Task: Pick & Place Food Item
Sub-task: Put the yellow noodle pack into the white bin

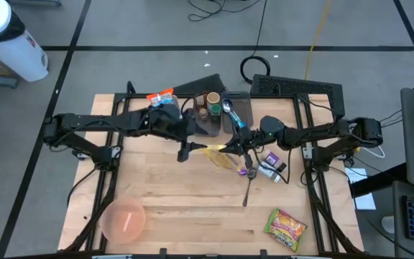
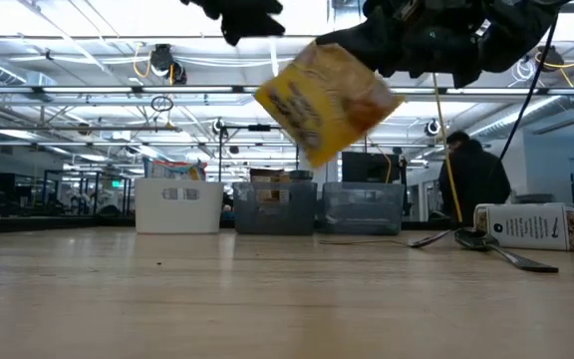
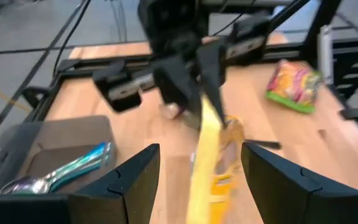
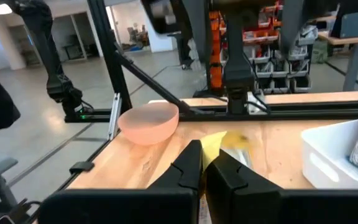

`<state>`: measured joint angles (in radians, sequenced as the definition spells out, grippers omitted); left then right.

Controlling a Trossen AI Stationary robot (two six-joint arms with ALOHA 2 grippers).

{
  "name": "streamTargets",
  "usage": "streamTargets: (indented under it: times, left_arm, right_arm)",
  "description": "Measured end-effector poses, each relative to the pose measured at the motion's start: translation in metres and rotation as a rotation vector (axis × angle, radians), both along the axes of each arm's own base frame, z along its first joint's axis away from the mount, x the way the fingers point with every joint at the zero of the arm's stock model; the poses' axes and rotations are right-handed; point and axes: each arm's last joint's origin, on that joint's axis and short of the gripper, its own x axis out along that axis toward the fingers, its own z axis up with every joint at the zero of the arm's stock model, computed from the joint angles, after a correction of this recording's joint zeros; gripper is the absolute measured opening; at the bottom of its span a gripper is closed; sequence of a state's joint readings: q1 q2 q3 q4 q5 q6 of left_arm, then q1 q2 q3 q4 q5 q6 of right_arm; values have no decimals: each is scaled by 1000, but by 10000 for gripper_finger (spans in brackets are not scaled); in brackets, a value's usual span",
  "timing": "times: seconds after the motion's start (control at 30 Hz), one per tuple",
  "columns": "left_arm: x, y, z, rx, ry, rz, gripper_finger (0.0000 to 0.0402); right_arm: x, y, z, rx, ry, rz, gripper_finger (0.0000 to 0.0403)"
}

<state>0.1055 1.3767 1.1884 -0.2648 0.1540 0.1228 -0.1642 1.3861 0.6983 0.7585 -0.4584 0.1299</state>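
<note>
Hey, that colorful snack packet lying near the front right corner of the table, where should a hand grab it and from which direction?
Come straight down on the snack packet. It lies flat and apart from other things, so pinch across its narrower width near the middle.

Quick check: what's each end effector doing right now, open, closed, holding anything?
Left end effector: open, holding nothing, facing the yellow bag.
Right end effector: closed on the yellow bag, lifted off the table.

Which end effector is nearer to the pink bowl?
Left. The left end effector hangs over the table's middle, diagonally up from the pink bowl at the near-left corner. The right end effector, shut on the yellow snack bag, sits farther right.
</note>
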Motion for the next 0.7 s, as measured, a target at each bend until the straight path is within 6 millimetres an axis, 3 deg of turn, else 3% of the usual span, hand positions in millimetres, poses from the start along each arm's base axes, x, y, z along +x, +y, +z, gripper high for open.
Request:
streamTargets:
  times: [0.2,0.43,0.7]
  left_arm:
    - [1,-2,9,-67,33,-75,235]
    - [11,4,-6,-108,85,-63,235]
    - [16,10,-14,-209,116,-104,234]
  right_arm:
    - [0,0,2,19,-16,17,0]
    - [7,1,20,19,-32,78,0]
    - [10,1,23,-4,-11,73,0]
